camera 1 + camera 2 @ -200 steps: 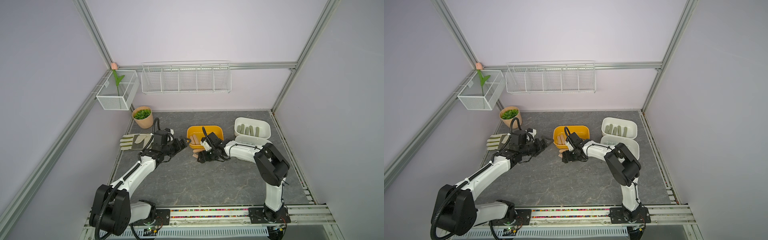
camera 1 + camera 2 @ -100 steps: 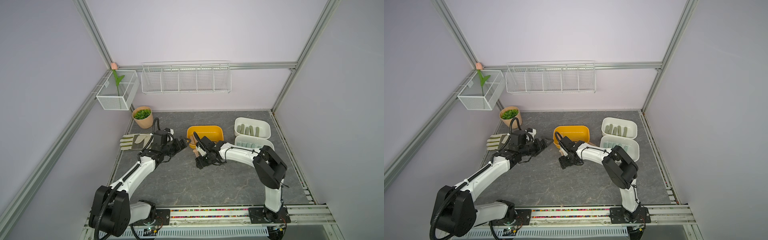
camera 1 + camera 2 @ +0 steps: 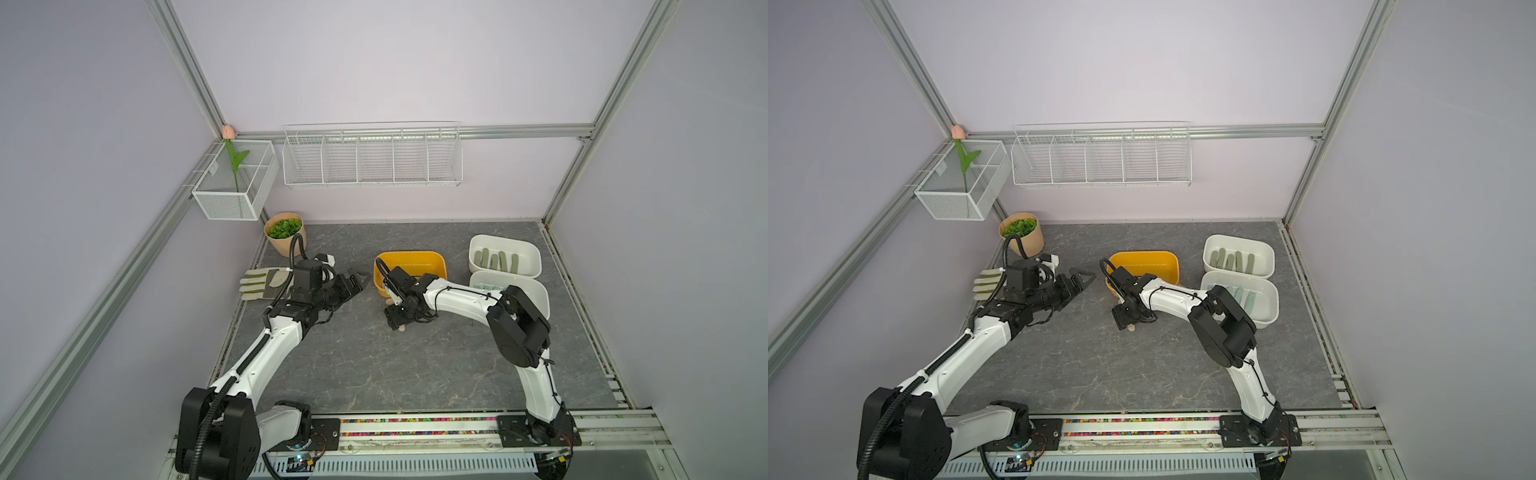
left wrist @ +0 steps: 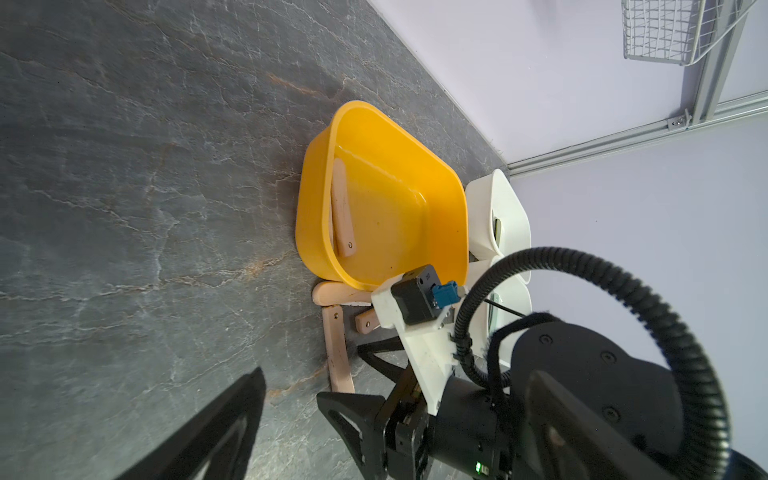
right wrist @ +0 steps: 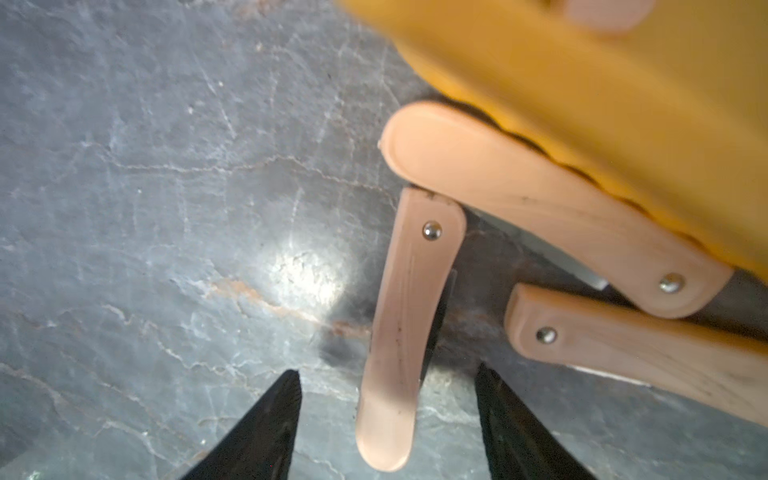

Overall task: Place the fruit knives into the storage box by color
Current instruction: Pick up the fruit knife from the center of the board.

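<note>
My right gripper (image 5: 388, 374) has its jaws apart around the pink knife (image 5: 411, 299), lower middle, and pinching so near its end could make it spin away.

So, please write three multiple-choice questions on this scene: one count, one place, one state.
1. How many peach-pink fruit knives lie on the table beside the yellow box? A one; B three; C six.
2. Where are the olive green fruit knives? A in the yellow box; B in the white box nearer the back wall; C on the work glove.
3. How is the right claw? A shut on the work glove; B shut and empty; C open astride a peach-pink knife.
Key: 1 B, the right wrist view shows three; 2 B, seen in both top views; 3 C, its fingers stand apart, one each side of the knife.
</note>
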You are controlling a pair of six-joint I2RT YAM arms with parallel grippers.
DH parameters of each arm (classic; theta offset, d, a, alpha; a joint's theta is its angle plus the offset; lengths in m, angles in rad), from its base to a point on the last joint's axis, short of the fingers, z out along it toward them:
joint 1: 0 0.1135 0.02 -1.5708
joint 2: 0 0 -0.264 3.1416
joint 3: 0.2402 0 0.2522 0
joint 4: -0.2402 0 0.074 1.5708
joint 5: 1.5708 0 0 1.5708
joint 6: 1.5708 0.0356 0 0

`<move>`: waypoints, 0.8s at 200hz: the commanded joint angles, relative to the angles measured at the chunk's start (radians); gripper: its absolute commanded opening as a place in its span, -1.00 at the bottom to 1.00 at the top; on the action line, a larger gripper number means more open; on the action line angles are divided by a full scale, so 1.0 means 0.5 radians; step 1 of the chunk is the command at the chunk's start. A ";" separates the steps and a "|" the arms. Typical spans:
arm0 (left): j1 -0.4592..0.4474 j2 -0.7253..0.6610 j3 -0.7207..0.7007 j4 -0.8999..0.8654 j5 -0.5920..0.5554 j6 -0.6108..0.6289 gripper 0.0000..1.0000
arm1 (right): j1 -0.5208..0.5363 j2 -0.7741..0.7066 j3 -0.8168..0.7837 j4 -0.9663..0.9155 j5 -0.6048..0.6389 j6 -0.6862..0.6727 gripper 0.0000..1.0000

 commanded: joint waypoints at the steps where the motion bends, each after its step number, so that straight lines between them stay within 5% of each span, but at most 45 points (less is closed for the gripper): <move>1: 0.017 -0.037 -0.001 -0.028 0.009 0.034 0.99 | 0.015 0.096 0.101 -0.111 0.103 -0.043 0.36; 160: 0.032 -0.004 0.002 0.002 0.018 0.022 0.99 | 0.063 0.383 0.376 -0.242 0.378 -0.059 0.01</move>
